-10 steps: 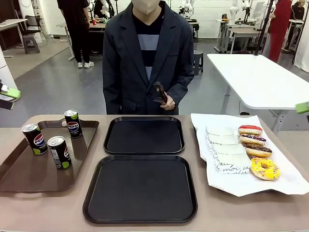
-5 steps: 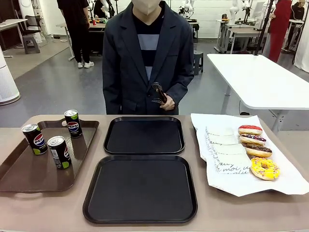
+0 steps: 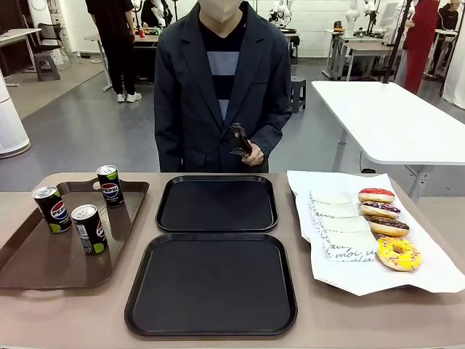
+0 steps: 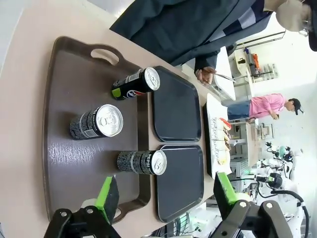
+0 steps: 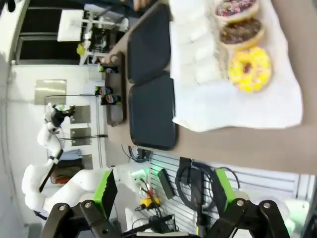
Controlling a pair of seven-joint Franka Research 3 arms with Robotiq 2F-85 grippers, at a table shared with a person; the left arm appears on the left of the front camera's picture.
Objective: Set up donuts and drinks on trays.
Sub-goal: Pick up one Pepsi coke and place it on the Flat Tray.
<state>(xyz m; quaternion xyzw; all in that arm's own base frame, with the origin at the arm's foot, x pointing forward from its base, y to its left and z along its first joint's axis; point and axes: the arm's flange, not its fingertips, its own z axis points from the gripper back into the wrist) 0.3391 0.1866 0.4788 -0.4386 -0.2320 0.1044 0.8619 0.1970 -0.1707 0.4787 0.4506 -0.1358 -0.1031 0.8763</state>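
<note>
Both black trays (image 3: 216,205) lie bare, four donuts (image 3: 385,227) on white paper (image 3: 363,280) to their right, three cans (image 3: 89,228) on the brown tray (image 3: 43,262) to their left, so nothing is placed yet; left claw (image 4: 165,192) and right claw (image 5: 163,189) gape empty.

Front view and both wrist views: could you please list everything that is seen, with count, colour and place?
Pepsi cans: three, black, upright on the brown tray.
Brown tray: one, table's left side.
Black square trays: two, middle, one behind the other.
Donuts: four, red, sprinkled dark, chocolate and yellow icing, in a row on the white paper.
White paper: one sheet, table's right side.
Paper sleeves: white, count unclear, beside the donuts.
Tongs: one pair, dark, in the person's hand.
Left pincer: black, green pads, open.
Right pincer: same, open.
</note>
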